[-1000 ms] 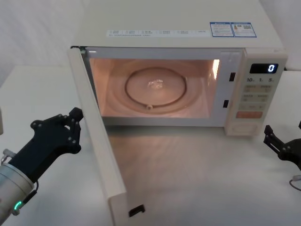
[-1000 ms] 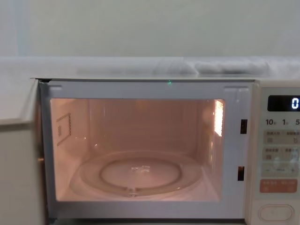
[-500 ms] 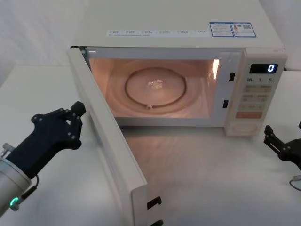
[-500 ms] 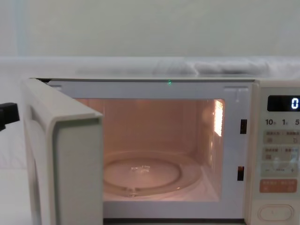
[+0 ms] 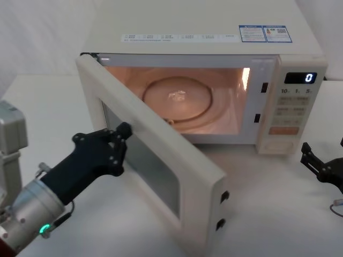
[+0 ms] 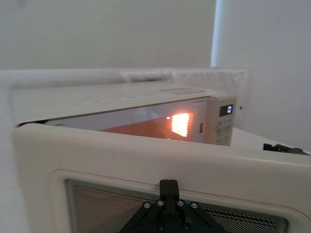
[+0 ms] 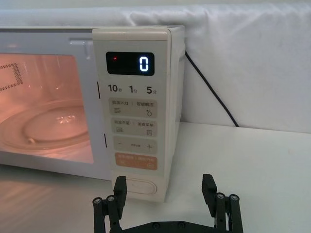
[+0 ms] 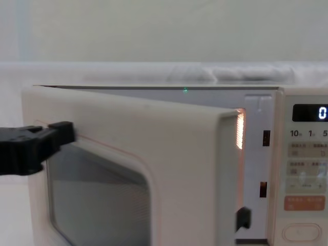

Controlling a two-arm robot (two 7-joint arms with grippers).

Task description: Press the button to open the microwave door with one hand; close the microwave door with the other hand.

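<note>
On our left, the left gripper (image 5: 119, 140) presses its narrow, closed tip against the outer face of the microwave door (image 5: 161, 160), at the window's upper left corner. We see the door hinged at the far left and half swung, its free edge near centre, with bare table beyond it. At right, the right gripper (image 7: 166, 194) hangs wide open just before the button (image 7: 140, 186), not touching.

The microwave door (image 8: 154, 169) hides most of the lit cavity in the chest view. The button (image 8: 302, 233) is wholly in view just above the lower edge there, and the panel key labels are too small to read.
</note>
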